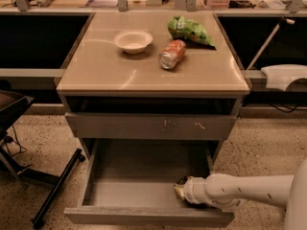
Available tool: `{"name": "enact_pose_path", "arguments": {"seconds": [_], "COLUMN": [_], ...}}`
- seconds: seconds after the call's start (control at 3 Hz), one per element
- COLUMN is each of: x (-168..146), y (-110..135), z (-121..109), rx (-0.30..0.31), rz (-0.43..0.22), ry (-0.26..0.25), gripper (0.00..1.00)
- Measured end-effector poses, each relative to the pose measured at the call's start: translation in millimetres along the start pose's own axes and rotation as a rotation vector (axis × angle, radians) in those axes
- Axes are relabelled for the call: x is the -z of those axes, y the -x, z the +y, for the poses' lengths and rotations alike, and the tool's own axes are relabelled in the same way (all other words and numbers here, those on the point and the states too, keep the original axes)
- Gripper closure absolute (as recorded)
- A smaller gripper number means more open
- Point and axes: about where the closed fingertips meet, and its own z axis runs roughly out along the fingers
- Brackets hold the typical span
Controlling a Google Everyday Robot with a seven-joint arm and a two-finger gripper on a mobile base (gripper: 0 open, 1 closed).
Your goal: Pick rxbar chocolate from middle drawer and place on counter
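The middle drawer is pulled open below the cabinet, with a grey floor and a plain grey front panel. My gripper is inside it at the front right, low over the floor, with the white arm reaching in from the right. A small dark shape shows right at the gripper's tip; it may be the rxbar chocolate, mostly hidden by the gripper. I cannot tell whether it is held. The tan counter is above.
On the counter stand a white bowl, a soda can on its side and a green snack bag. A closed drawer front with pale scratches sits above the open drawer. A black chair base stands at the left.
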Motion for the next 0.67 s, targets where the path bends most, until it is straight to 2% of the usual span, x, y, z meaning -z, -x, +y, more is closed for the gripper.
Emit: {"name": "enact_pose_path", "arguments": {"seconds": [0.33, 0.67], "x": [2.0, 2.3], "y": [2.2, 3.2], "z": [-0.8, -1.4], "rx": [0.0, 0.0], "rz": [0.0, 0.0], "ry": [0.0, 0.0], "gripper": [1.0, 1.0]}}
